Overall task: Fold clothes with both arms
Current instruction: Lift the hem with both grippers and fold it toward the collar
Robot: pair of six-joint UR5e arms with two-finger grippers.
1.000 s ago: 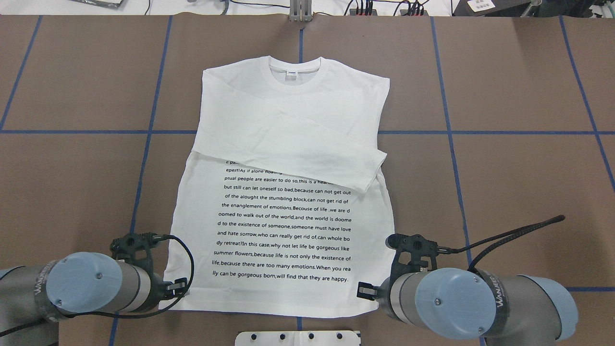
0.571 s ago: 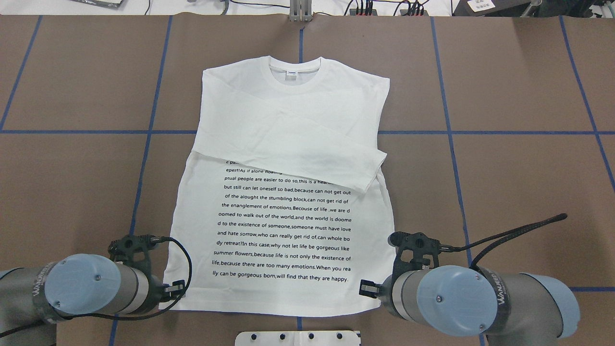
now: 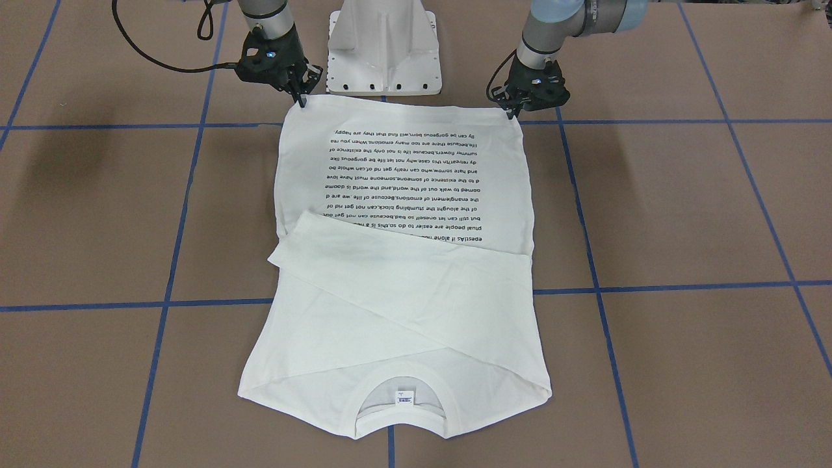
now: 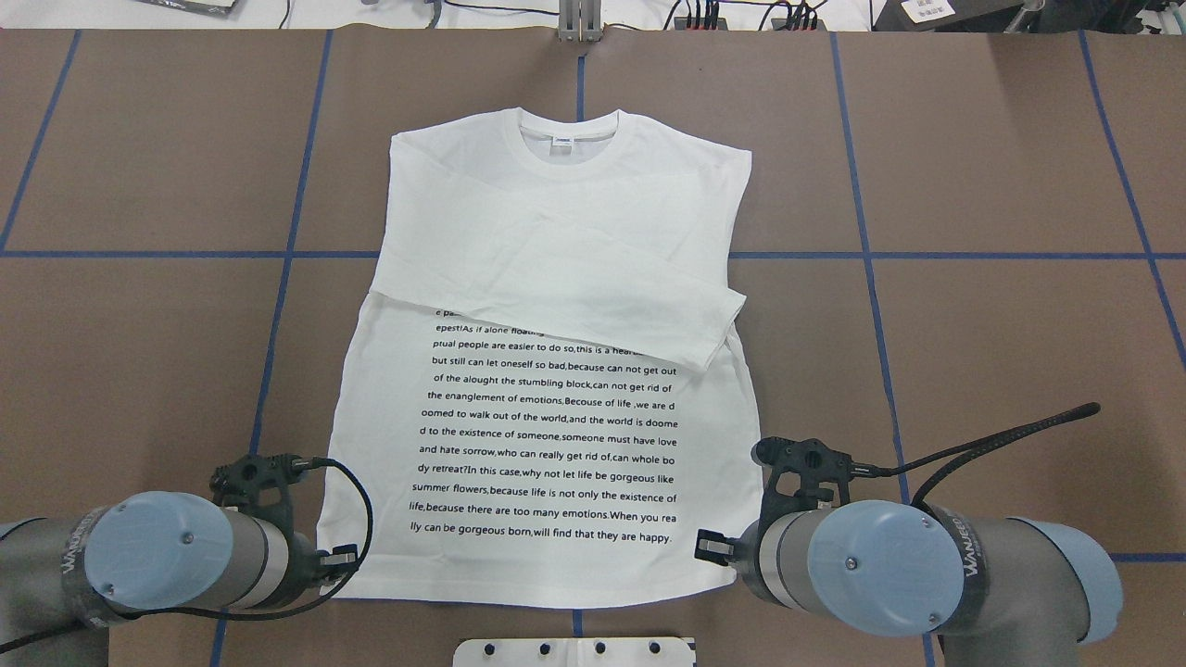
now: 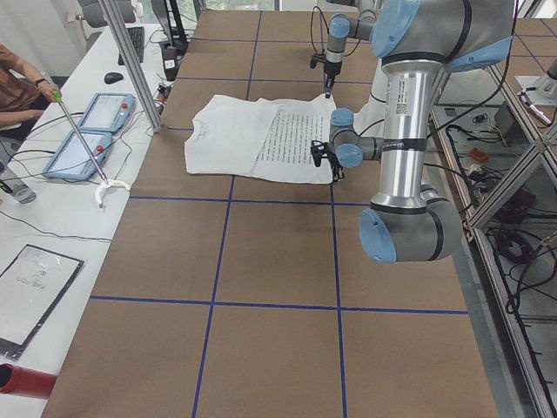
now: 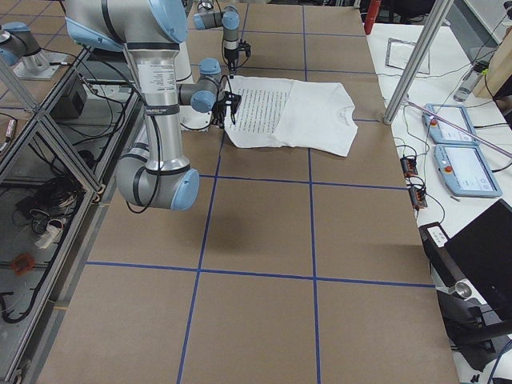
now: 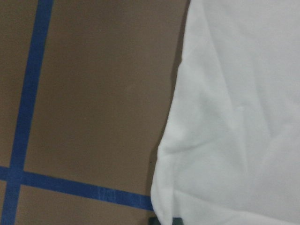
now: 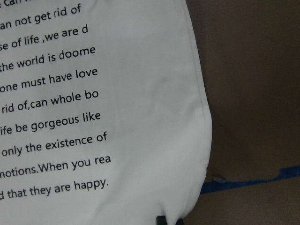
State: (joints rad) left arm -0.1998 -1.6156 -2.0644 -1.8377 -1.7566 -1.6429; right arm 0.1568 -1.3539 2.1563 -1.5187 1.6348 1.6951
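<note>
The white long-sleeved shirt lies flat on the brown table, collar far from me, both sleeves folded across the chest above the black text. In the front-facing view my left gripper pinches one corner of the near hem. My right gripper pinches the other corner. Both sets of fingers come together to a point on the cloth. In the overhead view the wrists hide the fingertips. Each wrist view shows a hem corner of the shirt with a dark fingertip at the bottom edge.
The white pedestal base stands just behind the hem, between the two arms. Blue tape lines cross the table. Past the far edge there are a metal post, two pendant tablets and a person's arm.
Both arms have shifted slightly, the right one a little outward. The near hem corners sit a bit further in than before. The rest of the shirt has not moved.
</note>
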